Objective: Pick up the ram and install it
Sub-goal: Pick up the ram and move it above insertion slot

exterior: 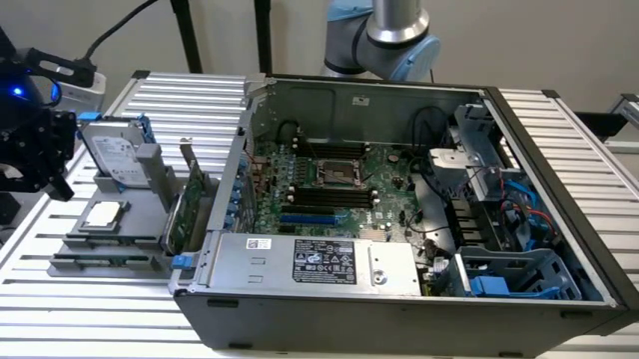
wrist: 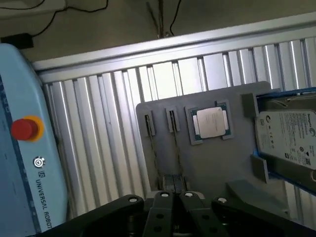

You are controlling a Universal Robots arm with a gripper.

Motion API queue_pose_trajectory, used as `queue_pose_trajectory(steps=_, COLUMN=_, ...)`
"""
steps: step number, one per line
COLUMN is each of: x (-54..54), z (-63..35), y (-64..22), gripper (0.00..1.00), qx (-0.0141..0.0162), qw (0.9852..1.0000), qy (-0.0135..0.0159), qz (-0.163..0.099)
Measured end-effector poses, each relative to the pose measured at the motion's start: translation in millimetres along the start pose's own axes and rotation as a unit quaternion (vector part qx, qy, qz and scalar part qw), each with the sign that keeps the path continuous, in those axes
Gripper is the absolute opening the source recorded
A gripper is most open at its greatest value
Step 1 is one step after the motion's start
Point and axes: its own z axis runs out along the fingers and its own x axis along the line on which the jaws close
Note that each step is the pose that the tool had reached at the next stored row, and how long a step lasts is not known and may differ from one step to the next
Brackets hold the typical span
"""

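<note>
We see one ribbed aluminium table carrying one open dark-grey computer case. Inside the case lie one green motherboard and one silver boxed power supply. Behind the case rises one silver and pale-blue robot arm.

On the exterior view's left of the case sits one flat grey plastic holder. It carries five parts: one silver hard drive standing on edge, one tall green expansion card just beside the case wall, two long thin dark-green ram sticks and one small square silver processor chip.

The ram sticks stand on edge in the slots along the holder's near edge, in front of the processor and outside the case.

The black gripper hangs above the holder, its tips drawn together, apart from the ram.
</note>
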Motion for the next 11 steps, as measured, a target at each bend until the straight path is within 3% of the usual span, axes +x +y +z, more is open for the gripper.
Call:
queue_pose_trajectory(steps=7, x=-0.1, z=7.0, y=-0.1, gripper=0.00, qx=0.0017, qw=0.9982, qy=0.0010, qz=-0.059)
queue_pose_trajectory(steps=11, x=0.3, z=11.9, y=-0.4, gripper=0.00, qx=0.0025, qw=0.9971, qy=0.0010, qz=-0.077)
